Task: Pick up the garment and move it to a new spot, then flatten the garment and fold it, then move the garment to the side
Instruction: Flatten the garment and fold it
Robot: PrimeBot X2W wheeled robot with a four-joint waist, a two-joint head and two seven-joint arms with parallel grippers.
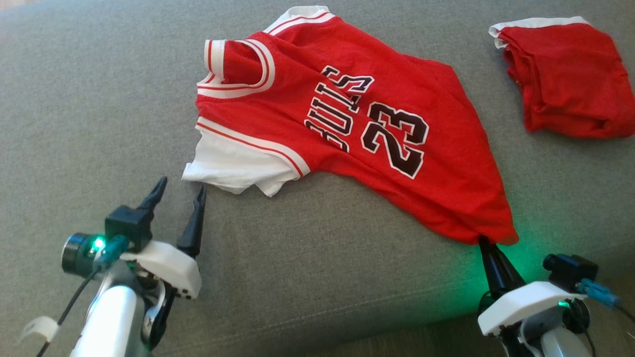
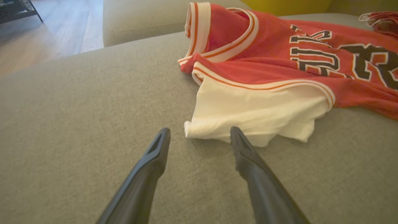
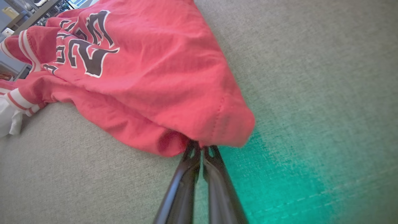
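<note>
Our right gripper (image 1: 485, 242) clamps a hem corner of the jersey (image 1: 426, 163); our left gripper (image 1: 180, 184) gapes wide, empty, beside its white sleeve (image 1: 233, 166).

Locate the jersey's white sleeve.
In the head view the white sleeve lies left of centre on the grey cushion, at the left end of the jersey, beyond the open left claw.
</note>
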